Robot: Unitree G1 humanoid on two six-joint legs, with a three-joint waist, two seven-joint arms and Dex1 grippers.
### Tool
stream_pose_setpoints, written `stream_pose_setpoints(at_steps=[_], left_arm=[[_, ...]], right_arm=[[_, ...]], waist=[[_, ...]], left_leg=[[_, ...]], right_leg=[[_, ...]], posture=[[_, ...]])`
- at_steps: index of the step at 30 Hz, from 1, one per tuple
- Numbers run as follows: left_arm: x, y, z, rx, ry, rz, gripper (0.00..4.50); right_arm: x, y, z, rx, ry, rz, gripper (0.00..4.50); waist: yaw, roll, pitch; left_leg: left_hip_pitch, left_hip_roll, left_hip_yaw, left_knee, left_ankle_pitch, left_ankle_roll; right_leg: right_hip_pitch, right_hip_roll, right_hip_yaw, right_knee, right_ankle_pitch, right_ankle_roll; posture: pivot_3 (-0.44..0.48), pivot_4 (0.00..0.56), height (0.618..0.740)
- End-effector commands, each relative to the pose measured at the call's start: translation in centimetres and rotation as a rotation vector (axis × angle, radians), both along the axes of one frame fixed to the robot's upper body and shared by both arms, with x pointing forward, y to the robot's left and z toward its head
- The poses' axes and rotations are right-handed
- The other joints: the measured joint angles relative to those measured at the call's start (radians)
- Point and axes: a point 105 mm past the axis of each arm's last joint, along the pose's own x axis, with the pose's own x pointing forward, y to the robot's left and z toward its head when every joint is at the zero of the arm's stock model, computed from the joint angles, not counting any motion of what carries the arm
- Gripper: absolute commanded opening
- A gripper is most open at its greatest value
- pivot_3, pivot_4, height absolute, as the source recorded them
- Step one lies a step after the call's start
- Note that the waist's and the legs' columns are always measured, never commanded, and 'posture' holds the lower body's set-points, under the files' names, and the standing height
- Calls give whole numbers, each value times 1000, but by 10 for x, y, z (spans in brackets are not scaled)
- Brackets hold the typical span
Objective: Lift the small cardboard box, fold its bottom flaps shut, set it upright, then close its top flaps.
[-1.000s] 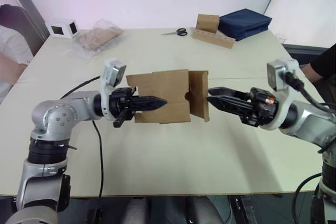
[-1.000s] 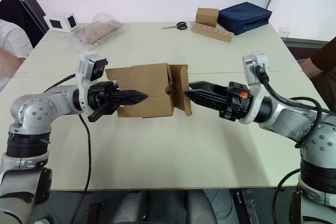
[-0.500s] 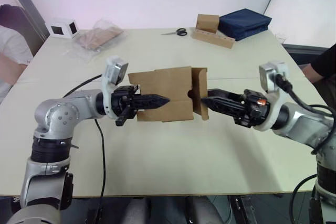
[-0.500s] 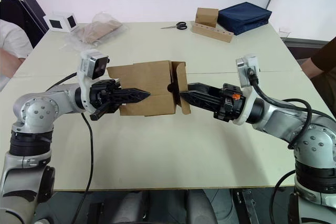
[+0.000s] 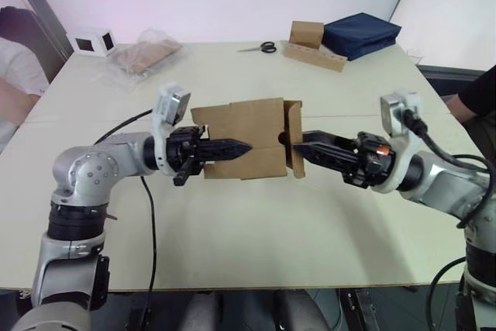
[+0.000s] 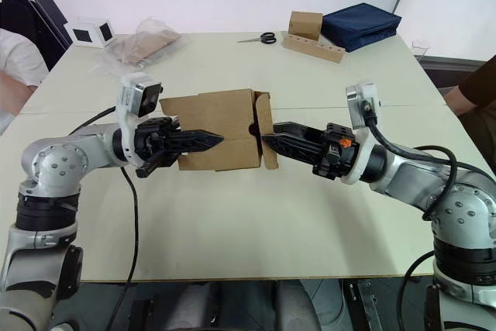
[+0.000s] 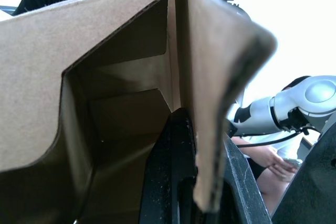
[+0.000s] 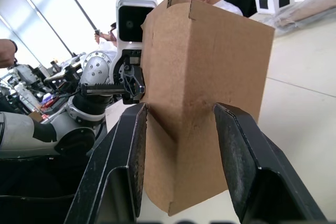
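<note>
The small cardboard box [image 5: 246,133] hangs on its side above the middle of the table. My left gripper [image 5: 242,146] is shut on its near wall, with one finger [image 7: 173,177] inside the box and the other outside. The top flaps [image 5: 198,118] stand open at the box's left end. At the right end, one of the bottom flaps [image 5: 294,145] stands partly folded across the opening. My right gripper [image 8: 181,111] is open, and its two fingers straddle that flap [image 8: 194,129]. How the other flaps at that end stand is hidden.
At the table's far side lie a white cube box [image 5: 93,40], a plastic bag of cardboard [image 5: 143,56], scissors [image 5: 263,47], a brown box [image 5: 307,33] on a wooden strip and a navy bag [image 5: 360,34]. A person sits at each side of the table.
My right gripper has moved slightly left at the box's right end. The flap there has swung in closer to the box. The left gripper still holds the box.
</note>
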Motion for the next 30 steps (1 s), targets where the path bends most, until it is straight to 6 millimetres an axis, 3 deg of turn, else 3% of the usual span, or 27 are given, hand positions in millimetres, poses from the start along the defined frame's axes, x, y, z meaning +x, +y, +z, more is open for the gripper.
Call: stream_pose_setpoints(at_steps=[1,13,15,30], left_arm=[[-7,-4,11,-15,-57,-27,0],[-8,-5,12,-20,-55,-30,0],[-8,-5,12,-19,-56,-29,0],[-10,-3,13,-19,-56,-24,0]], right_arm=[[-6,5,11,3,-69,16,2000],[-1,4,13,14,-76,-17,2000],[-1,4,14,12,-77,-17,1508],[12,-5,14,-4,-91,-85,1508]], waist=[[0,0,0],[0,0,0],[0,0,0],[0,0,0]], left_leg=[[0,0,0,0,0,0],[0,0,0,0,0,0],[0,0,0,0,0,0],[0,0,0,0,0,0]], right_leg=[[0,0,0,0,0,0],[0,0,0,0,0,0],[0,0,0,0,0,0],[0,0,0,0,0,0]], posture=[[0,150,740],[0,150,740],[0,150,740],[0,150,740]])
